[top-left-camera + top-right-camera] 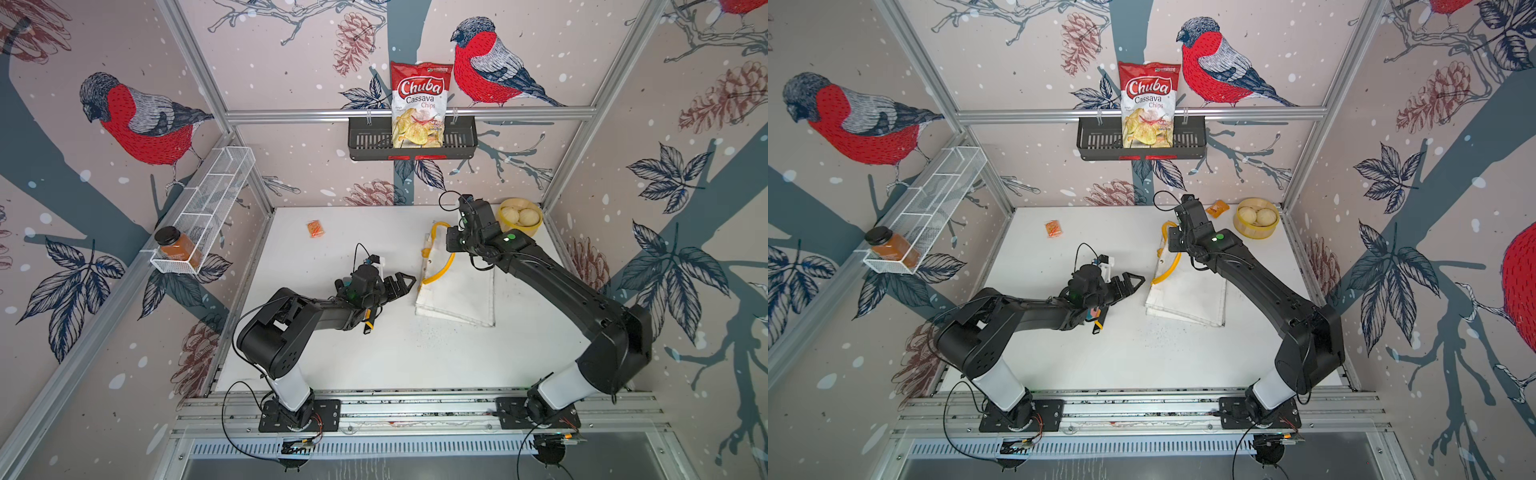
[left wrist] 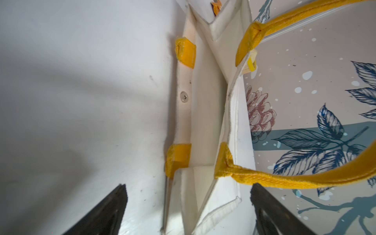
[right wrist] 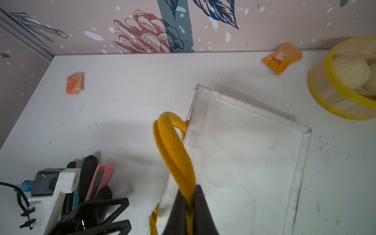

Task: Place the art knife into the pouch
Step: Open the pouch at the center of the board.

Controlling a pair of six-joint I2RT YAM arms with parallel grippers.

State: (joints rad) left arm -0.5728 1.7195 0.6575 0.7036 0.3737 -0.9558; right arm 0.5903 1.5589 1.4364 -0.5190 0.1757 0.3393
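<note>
1. You're looking at two black arms: left arm [image 1: 332,309], right arm [image 1: 573,291]; white sleeve [image 1: 293,388] above each screwed black base plate [image 1: 328,409].
2. Green dot [image 1: 512,237] behind right gripper [image 3: 188,200].
3. Black cable loop [image 1: 356,254] and white bracket [image 1: 377,262] behind left gripper [image 2: 188,187].

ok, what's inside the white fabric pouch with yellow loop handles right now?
Through the mouth in the left wrist view, the white fabric pouch shows bare white lining, folded gusset sides and a metal snap. Nothing else shows inside. The bottom, past the gusset folds, is hidden.
</note>
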